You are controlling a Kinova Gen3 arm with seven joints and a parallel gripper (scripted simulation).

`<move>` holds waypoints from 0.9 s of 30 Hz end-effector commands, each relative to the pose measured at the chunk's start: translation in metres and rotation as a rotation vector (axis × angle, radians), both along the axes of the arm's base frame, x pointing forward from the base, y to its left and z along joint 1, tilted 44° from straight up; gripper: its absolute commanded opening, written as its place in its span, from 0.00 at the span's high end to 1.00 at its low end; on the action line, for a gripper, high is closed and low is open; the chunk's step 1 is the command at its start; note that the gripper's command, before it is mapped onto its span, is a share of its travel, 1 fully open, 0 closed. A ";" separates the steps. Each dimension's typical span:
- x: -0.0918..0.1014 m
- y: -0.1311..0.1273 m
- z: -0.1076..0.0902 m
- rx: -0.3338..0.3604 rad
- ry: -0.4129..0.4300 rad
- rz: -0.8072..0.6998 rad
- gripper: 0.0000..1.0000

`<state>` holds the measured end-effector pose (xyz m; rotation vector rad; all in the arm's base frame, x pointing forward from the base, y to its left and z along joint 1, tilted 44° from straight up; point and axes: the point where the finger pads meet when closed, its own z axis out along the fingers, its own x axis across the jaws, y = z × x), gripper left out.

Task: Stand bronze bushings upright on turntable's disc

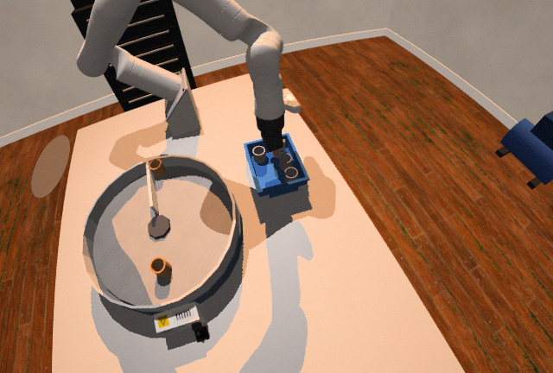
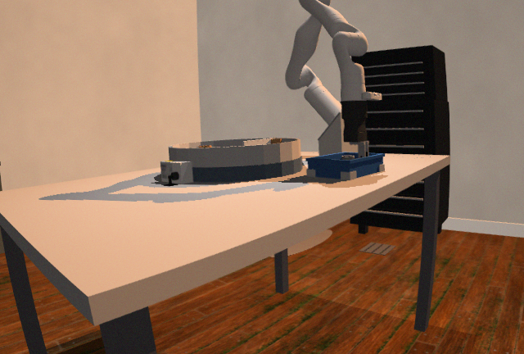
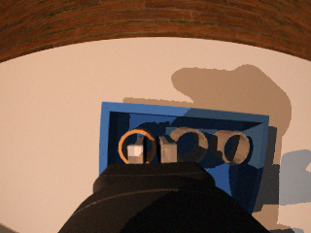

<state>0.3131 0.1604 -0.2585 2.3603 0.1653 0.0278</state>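
Observation:
My gripper (image 1: 282, 161) (image 2: 363, 150) (image 3: 151, 145) is partly open and points down into the blue crate (image 1: 307, 178) (image 2: 326, 166) (image 3: 146, 109). In the wrist view one finger overlaps the inside of the ring of a bronze bushing (image 3: 137, 131), the other is just outside its right side; finger depth is unclear. Two steel bushings (image 1: 291, 177) (image 3: 248, 146) stand to its right there; another steel bushing (image 1: 258, 154) shows in the top view. On the turntable's disc (image 1: 192, 235), one bronze bushing (image 1: 162, 269) stands upright near the front; another (image 1: 156, 167) is by the back wall, its base partly hidden.
A raised wall (image 1: 238, 226) (image 2: 228, 155) surrounds the disc. A pale bar (image 1: 151, 190) runs from the back wall towards the dark hub (image 1: 159, 227). A control box (image 1: 177, 319) (image 2: 175, 172) is on the turntable's front. The crate stands right of the turntable.

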 end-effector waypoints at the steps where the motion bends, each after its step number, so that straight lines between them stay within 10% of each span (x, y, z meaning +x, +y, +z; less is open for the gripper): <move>1: 0.000 0.001 0.000 0.002 -0.001 0.001 0.64; 26: 0.000 0.001 0.000 0.002 -0.001 0.001 0.64; 27: 0.000 0.001 0.000 0.002 -0.001 0.001 1.00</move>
